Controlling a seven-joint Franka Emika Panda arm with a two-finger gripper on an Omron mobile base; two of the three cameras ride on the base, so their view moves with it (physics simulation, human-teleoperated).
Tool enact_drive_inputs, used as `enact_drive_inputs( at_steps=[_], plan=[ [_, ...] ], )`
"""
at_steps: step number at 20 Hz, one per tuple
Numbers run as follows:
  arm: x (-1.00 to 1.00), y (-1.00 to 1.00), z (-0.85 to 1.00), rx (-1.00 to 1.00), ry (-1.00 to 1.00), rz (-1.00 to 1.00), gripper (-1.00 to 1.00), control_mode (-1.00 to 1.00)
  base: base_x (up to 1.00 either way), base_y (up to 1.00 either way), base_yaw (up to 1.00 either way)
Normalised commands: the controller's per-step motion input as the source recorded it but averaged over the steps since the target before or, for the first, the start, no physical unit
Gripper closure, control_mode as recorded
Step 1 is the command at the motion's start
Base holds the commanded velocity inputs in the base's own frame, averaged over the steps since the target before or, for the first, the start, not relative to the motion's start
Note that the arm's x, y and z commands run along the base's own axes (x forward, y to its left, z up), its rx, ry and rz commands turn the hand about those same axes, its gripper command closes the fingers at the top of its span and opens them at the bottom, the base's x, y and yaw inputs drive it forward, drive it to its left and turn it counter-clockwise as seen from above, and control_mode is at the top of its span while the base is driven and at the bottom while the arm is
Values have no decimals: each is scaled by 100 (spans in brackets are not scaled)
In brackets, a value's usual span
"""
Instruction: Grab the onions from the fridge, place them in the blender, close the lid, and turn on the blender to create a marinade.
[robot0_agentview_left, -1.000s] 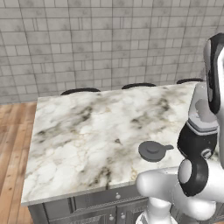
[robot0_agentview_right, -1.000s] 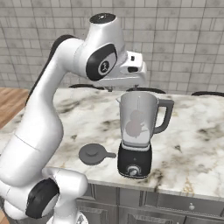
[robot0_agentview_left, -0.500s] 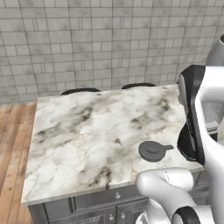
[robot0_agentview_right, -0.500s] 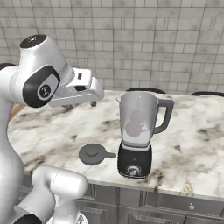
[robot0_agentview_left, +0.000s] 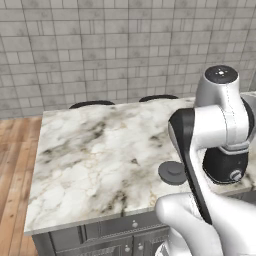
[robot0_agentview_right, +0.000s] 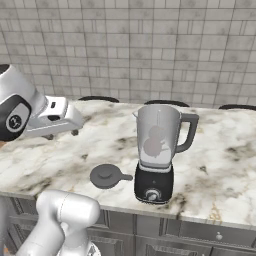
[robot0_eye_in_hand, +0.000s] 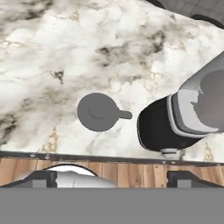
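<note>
The blender stands near the counter's front edge: a black base with a silver knob under a translucent jar, its top uncovered. Dim round onions show through the jar wall. The flat dark lid lies on the marble just left of the base, its tab pointing toward the blender. My gripper hovers open over the counter, left of and above the lid, with nothing between its fingers. In the hand view the lid and the blender base lie below the open gripper.
The marble counter stretches wide to the left of the blender. Dark chair backs rise behind its far edge, before a tiled wall. Wooden floor lies beyond the left end. My own arm hides part of the blender in the left base view.
The arm has swung away from above the blender jar, leftward in the right base view. The hand now hangs lower over the counter near the lid. The jaws stayed open.
</note>
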Motion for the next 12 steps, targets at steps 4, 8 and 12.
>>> enact_drive_inputs(
  at_steps=[4, 8, 12],
  plan=[
    [0, 15, -10, 1, 0, -33, -100, -100, 0, 0, 0],
    [3, -34, -19, 12, 0, -55, -100, -100, 0, 0, 0],
    [2, -60, -42, 21, 0, -54, -100, -100, 0, 0, 0]
  ],
)
